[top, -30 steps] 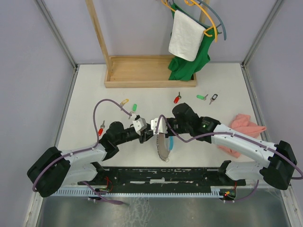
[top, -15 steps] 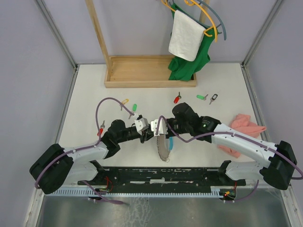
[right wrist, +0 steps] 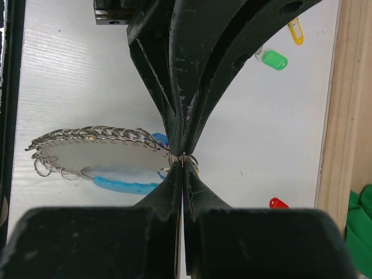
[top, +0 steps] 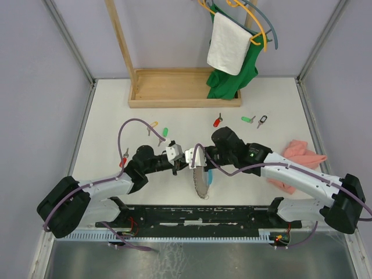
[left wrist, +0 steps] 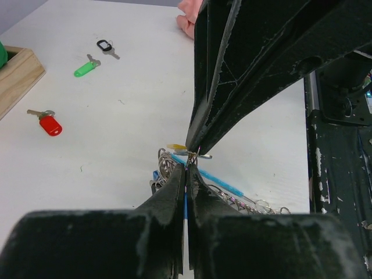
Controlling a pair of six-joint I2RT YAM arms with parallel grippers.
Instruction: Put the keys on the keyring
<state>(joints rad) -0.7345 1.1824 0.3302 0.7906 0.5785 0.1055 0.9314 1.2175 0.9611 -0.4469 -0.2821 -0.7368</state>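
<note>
Nearest the arm bases, a flat black rail [top: 197, 216] is running along the near edge of the matte white desk [top: 102, 116]. Just beyond it, the two grippers are meeting tip to tip. The left gripper [left wrist: 187, 168] is pressing its tapered, scuffed black fingers fully together. The right gripper [right wrist: 182, 167] is doing the same from the opposite side. Each is nipping the thin wire of the keyring [right wrist: 99, 132] at the one spot where the tips are touching.

The keyring is sitting at mid-desk, a big oval loop trailing from that pinch back toward the rail. Part of it is a springy grey metal coil with small wire rings dangling, and part is a smooth light-blue tube. Whether its lower end is resting on the desk I cannot tell.

Farther out, loose keys are lying flat, each a small silver blade with a glossy plastic tag. A red-tagged key [top: 123, 162] is lying at the left. A yellow-tagged key [top: 153, 124] and a green-tagged key [top: 165, 132] are lying close together beyond it. A second red-tagged key [top: 217, 122], a second green-tagged key [top: 247, 120] and a black-tagged key [top: 263, 121] are lying toward the right.

A soft pink cloth [top: 302, 154] is lying crumpled at the right. At the far edge, a pale wooden frame [top: 174, 87] with a shallow rectangular base is standing. Beside it, a white towel [top: 228, 40] and a green garment [top: 232, 84] are hanging from curved hangers [top: 264, 34].
</note>
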